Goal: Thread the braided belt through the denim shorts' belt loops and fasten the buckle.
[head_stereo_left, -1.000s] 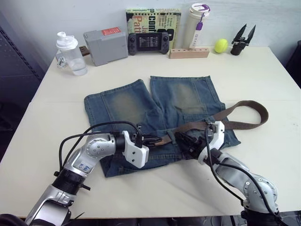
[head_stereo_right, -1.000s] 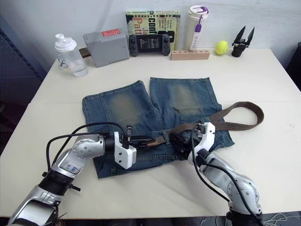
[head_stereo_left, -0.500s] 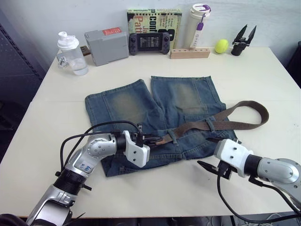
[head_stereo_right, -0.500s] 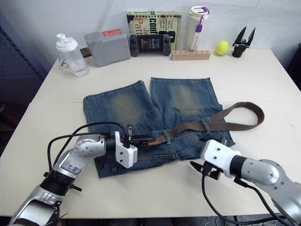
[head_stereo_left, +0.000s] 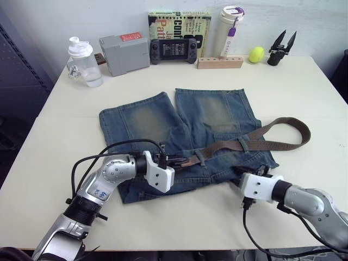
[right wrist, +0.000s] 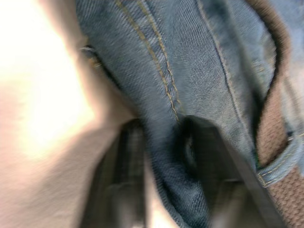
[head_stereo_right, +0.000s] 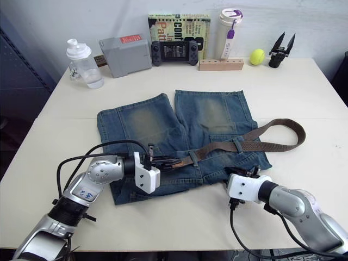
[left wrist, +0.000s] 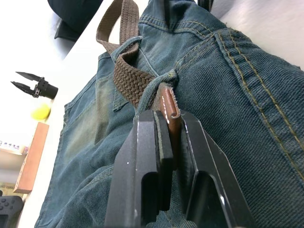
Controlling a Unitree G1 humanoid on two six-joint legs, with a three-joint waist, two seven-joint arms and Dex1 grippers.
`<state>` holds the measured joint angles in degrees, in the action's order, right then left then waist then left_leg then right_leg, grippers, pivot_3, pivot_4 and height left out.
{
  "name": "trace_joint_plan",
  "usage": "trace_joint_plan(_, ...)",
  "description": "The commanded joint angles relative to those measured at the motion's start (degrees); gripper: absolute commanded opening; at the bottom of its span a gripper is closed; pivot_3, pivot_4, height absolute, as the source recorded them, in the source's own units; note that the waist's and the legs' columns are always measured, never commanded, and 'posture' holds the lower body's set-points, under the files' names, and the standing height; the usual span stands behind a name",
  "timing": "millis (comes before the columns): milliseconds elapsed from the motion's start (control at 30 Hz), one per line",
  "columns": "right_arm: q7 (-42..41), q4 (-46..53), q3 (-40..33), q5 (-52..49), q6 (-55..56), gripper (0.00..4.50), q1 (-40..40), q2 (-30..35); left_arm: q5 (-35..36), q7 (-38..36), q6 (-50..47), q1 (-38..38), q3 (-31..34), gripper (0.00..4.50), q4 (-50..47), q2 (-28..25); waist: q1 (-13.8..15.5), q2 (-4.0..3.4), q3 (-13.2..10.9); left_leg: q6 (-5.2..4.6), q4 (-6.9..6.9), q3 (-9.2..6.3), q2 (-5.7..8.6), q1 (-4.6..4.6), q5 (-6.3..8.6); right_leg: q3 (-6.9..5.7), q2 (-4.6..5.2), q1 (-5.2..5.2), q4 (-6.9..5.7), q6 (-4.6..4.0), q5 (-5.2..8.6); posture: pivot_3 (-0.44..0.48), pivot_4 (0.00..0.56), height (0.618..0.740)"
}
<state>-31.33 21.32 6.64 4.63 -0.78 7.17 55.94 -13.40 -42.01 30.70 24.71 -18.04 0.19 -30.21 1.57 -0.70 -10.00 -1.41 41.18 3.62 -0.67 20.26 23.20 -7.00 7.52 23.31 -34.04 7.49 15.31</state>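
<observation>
Mid-threading: left gripper (left wrist: 168, 142) pinches the plain leather tip of the dark-brown braided belt (head_stereo_left: 255, 142) just past a denim belt loop (head_stereo_left: 200, 157) on the faded blue shorts (head_stereo_left: 163, 122); right gripper (right wrist: 161, 156) straddles the waistband edge, fingers parted; next, likely draw the tip onward.

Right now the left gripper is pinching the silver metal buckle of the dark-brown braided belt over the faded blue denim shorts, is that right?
Not quite. The left gripper is pinching the plain brown leather tip of the dark-brown braided belt, not a buckle, over the faded blue denim shorts. The left wrist view shows the leather tip between its fingers.
</observation>
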Motion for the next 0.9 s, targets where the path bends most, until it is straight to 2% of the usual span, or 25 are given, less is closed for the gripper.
trace_joint_plan(33,0.8,-4.5,-3.6,2.2,-3.9,0.08,0.4,-0.9,0.2,0.8,0.1,-0.2,0.5,0.00,-2.8,-0.1,0.0,0.00,0.0,0.00,0.01,0.00,0.00,0.00,0.00,0.00,0.00,0.00,0.00,0.00,0.00,0.000,0.150,0.726)
trace_joint_plan(267,6.7,-18.0,-10.7,7.0,-8.6,0.08,-4.2,1.0,-0.2,0.4,0.4,-1.4,0.4,0.00,-5.1,-1.0,1.1,0.00,0.0,-0.04,0.10,-0.07,0.03,-0.03,-0.01,-0.01,0.13,-0.16,0.03,0.05,-0.03,0.000,0.150,0.726)
trace_joint_plan(400,9.3,-21.8,-12.1,9.1,-10.2,0.08,-7.5,0.4,-0.5,0.4,0.6,-2.4,0.3,0.00,-6.2,-1.4,1.6,-0.04,0.0,-0.05,0.06,-0.09,0.03,0.00,-0.02,-0.07,0.11,-0.15,0.07,0.06,-0.03,0.000,0.150,0.726)
trace_joint_plan(567,7.9,-21.2,-10.7,9.9,-10.8,0.08,-9.0,-0.4,-0.6,0.6,0.5,-2.6,0.3,0.00,-6.6,-1.6,1.2,-0.11,0.0,-0.04,0.02,-0.08,0.02,-0.02,-0.03,-0.08,0.01,-0.14,0.05,0.05,-0.03,0.000,0.150,0.726)
trace_joint_plan(833,4.7,-14.9,-10.3,7.9,-16.5,0.08,-8.3,-4.4,-0.3,0.9,1.1,-2.4,0.4,0.00,-6.2,-1.4,0.9,-0.11,0.0,-0.03,0.01,-0.07,0.00,-0.02,-0.03,-0.08,-0.01,-0.14,0.06,0.05,-0.03,0.000,0.150,0.726)
trace_joint_plan(900,2.7,-12.5,-11.3,6.4,-19.1,0.88,-7.4,-5.1,-0.3,0.9,1.3,-2.3,0.5,0.00,-6.1,-1.5,0.8,-0.11,0.0,-0.03,0.00,-0.07,-0.01,-0.03,-0.03,-0.08,-0.02,-0.15,0.06,0.05,-0.03,0.000,0.150,0.726)
